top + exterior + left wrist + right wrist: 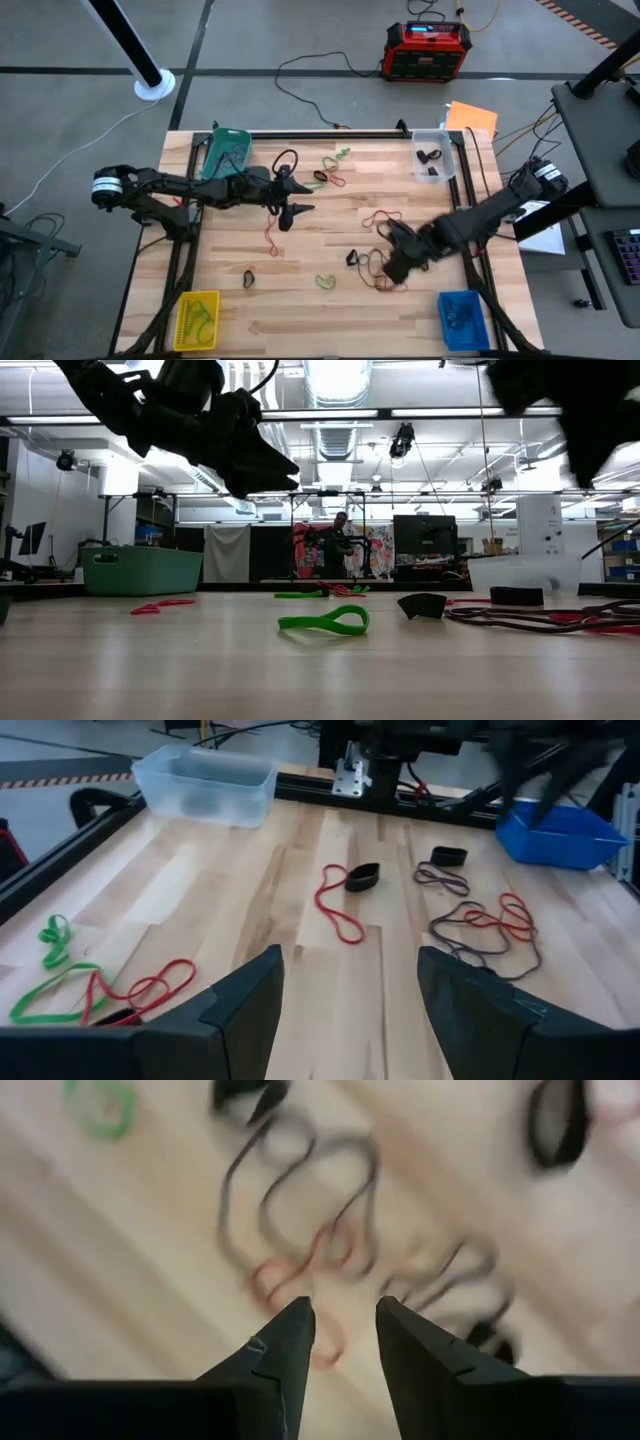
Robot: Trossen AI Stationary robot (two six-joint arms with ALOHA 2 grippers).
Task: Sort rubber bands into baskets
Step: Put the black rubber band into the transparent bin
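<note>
Pale wooden slats of the table (330,310) are running across under both arms, and nearest the front edge the yellow basket (197,319) is sitting at one corner and the blue basket (462,318) at the other, each with bands lying inside. Just beyond them a green rubber band (324,282) and a small black loop (248,279) are lying loose on the wood. The right gripper (392,266) is hanging well above a tangle of dark and red bands (330,1240), its fingers (285,1350) standing narrowly apart with nothing between them that I can make out, their tips high above a red loop in that heap. Farther in, the left gripper (290,200) is hovering above the middle of the table, its jaws spread wide and empty, with a long red band (271,236) lying beneath it. Toward the far edge a cluster of red and green bands (333,170) is lying between the teal basket (226,149) and the clear basket (432,155), which is holding a couple of black loops. Past the table a red-and-black box (427,50) is sitting on the grey floor.
</note>
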